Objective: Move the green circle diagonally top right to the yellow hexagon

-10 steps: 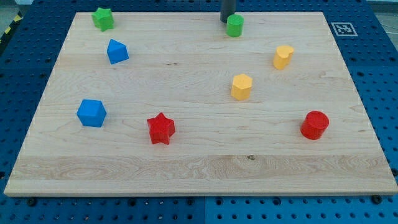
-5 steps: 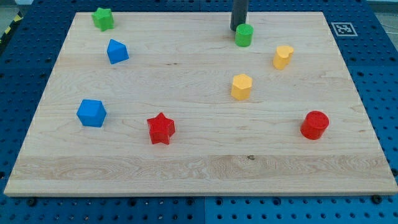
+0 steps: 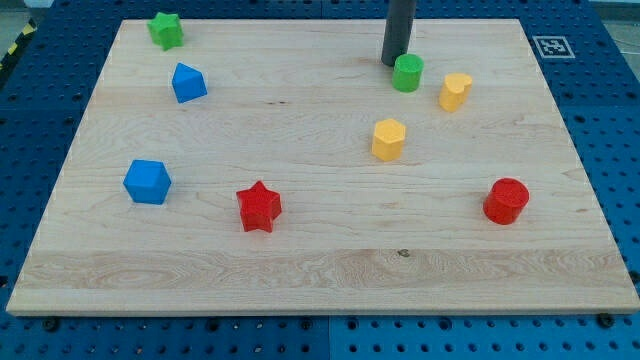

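My tip [image 3: 393, 63] planted on the board, touching the upper-left flank of the green circle [image 3: 407, 74]; no jaws, only a bare rod pressing sideways. Green circle up and to the view's right of the yellow hexagon [image 3: 389, 139], just left of a second yellow block [image 3: 455, 91]. Likely light, rigid, smooth-sided, prone to rolling off the rod if struck off-centre. Best contact: square on the side wall, opposite the wanted travel. Wooden board [image 3: 300, 270] probably low in friction.

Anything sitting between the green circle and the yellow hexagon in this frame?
No. In the camera view, only bare board lies between the green circle and the yellow hexagon. My tip sits at the circle's upper-left edge.
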Motion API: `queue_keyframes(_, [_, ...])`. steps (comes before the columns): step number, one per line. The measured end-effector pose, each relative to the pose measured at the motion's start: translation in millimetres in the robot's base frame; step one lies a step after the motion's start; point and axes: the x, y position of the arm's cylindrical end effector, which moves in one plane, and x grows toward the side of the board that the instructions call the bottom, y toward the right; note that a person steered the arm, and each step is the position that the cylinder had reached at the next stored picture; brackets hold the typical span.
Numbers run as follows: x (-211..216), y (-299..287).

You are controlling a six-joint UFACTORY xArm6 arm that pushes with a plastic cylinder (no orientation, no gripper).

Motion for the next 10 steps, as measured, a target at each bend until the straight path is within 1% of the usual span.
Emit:
queue_keyframes(1, [0,0])
queue_keyframes(3, [-5,-60])
queue_keyframes(4, [0,-66])
queue_keyframes(8, [54,-86])
queue_keyframes(10, [94,-86])
